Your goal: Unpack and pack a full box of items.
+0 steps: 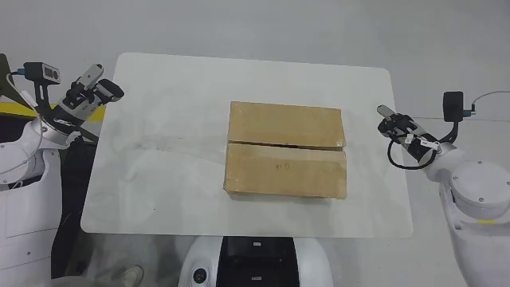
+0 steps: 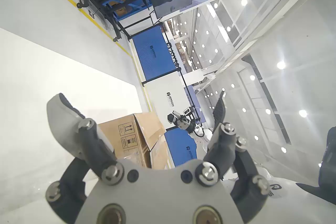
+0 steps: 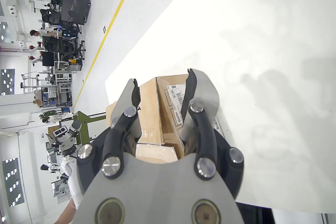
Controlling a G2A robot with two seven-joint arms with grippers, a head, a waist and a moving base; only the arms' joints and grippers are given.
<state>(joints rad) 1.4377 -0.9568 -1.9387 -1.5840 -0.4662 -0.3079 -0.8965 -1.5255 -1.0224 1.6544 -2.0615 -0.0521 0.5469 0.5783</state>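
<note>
The cardboard box sits at the centre of the white table with both top flaps folded shut (a seam runs along the middle). The left gripper is positioned at the table's left edge, fingers spread apart. The right gripper is at the right edge, fingers likewise apart, and both are well clear of the box.

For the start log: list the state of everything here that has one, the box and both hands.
cardboard box: shut, both top flaps folded flat, upright on the table.
left hand: open, empty, apart from the box.
right hand: open, empty, apart from the box.
</note>
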